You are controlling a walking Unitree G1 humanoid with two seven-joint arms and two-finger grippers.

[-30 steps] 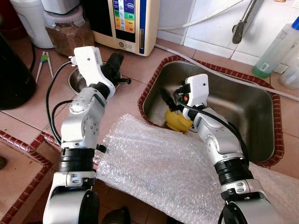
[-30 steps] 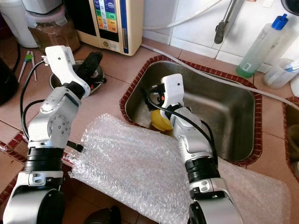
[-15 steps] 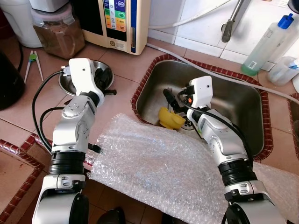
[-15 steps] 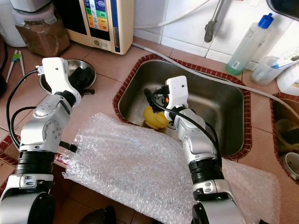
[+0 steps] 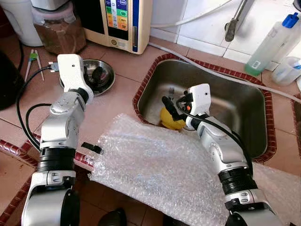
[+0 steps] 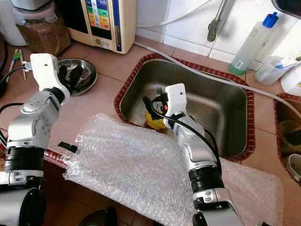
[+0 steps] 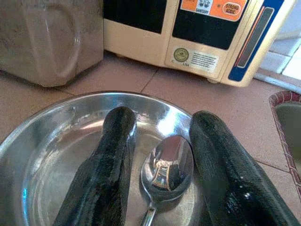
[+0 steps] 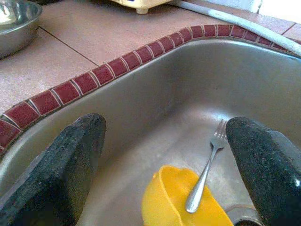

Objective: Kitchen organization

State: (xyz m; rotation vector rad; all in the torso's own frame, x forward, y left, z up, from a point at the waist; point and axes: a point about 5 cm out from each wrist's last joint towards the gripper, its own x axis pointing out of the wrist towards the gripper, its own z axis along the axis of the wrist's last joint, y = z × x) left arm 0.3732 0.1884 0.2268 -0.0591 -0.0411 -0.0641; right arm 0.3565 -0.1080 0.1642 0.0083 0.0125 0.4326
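A steel bowl sits on the tiled counter left of the sink. My left gripper hovers over it. Its two fingers stand slightly apart above a spoon lying in the bowl, so it is open. In the sink's near left corner a yellow cup lies on its side with a fork resting in it. My right gripper hangs wide open just above the cup, holding nothing.
A sheet of bubble wrap covers the counter's near edge in front of the sink. A cream water machine and a jar stand behind the bowl. A tap, a hose and a plastic bottle line the back.
My left gripper has come down lower above the steel bowl, fingers over the spoon. The right gripper stays over the yellow cup. The camera has shifted.
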